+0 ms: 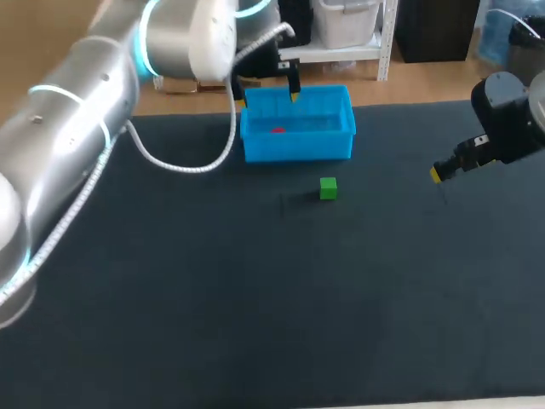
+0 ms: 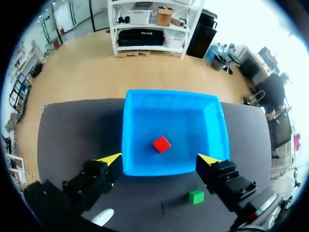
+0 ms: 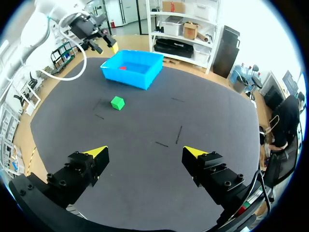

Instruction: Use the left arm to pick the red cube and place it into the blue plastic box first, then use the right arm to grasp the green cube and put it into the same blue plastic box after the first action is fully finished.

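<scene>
Left arm (image 1: pixel 77 145) fills the left side, its left gripper (image 2: pixel 161 159) hangs over the blue plastic box (image 2: pixel 169 94), fingers spread, holding nothing. Red cube (image 2: pixel 161 144) lies inside on the box floor, so step one looks done bar pulling the arm out. Next step: right gripper (image 3: pixel 145 152), fingers apart and empty, must cross to the green cube (image 1: pixel 328 188), sitting on the table (image 1: pixel 255 324) just in front of the box. The left gripper above the box may block the drop.
</scene>
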Robot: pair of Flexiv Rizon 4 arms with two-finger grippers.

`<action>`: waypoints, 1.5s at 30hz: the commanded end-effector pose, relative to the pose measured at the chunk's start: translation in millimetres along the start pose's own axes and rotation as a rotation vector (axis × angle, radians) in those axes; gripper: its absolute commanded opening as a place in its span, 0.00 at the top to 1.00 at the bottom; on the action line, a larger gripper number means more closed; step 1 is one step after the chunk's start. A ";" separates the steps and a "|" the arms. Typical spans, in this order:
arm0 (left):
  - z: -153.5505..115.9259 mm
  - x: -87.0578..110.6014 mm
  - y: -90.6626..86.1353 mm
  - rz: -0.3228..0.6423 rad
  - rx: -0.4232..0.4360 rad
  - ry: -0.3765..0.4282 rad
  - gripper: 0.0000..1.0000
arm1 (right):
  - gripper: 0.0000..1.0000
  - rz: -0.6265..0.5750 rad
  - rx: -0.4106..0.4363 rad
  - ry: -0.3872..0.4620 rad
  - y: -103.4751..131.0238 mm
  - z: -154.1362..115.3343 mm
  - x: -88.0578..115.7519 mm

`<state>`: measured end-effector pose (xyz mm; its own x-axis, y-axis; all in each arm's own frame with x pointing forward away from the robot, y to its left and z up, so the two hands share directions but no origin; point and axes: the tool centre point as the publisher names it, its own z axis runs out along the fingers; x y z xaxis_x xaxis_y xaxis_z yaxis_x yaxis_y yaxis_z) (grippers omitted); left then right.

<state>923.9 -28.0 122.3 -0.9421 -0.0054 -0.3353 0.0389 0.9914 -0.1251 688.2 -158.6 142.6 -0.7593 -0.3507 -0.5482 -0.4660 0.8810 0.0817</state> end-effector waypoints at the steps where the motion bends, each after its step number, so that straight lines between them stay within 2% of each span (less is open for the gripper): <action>1: -27.4 19.0 15.1 0.021 0.051 -0.027 0.00 | 0.00 0.000 0.001 -0.001 0.2 0.0 0.3; 7: -51.4 49.2 31.8 0.059 0.118 -0.055 0.00 | 0.00 0.000 0.001 -0.001 0.2 0.0 0.3; 17: -70.2 94.8 65.8 0.121 0.215 -0.103 0.00 | 0.00 0.000 0.001 -0.001 0.2 0.0 0.3; 24: -70.6 124.1 80.5 0.146 0.212 -0.134 0.00 | 0.00 0.000 0.001 -0.001 0.2 0.0 0.3; 26: -71.2 128.5 82.3 0.119 0.186 -0.162 0.00 | 0.00 0.000 0.001 -0.001 0.2 0.0 0.3; 42: -71.2 128.5 82.3 0.119 0.186 -0.162 0.00 | 0.00 0.000 0.001 -0.001 0.2 0.0 0.3; 43: -76.8 128.8 82.9 0.121 0.243 -0.178 0.00 | 0.00 0.000 0.001 -0.001 0.2 0.0 0.3; 45: -80.7 133.2 85.3 0.150 0.234 -0.224 0.00 | 0.00 0.000 0.001 -0.001 0.2 0.0 0.3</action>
<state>786.1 56.4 140.9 -0.9460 0.1758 -0.2725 0.2464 0.9360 -0.2515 688.2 -158.5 142.6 -0.7592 -0.3508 -0.5482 -0.4660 0.8810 0.0817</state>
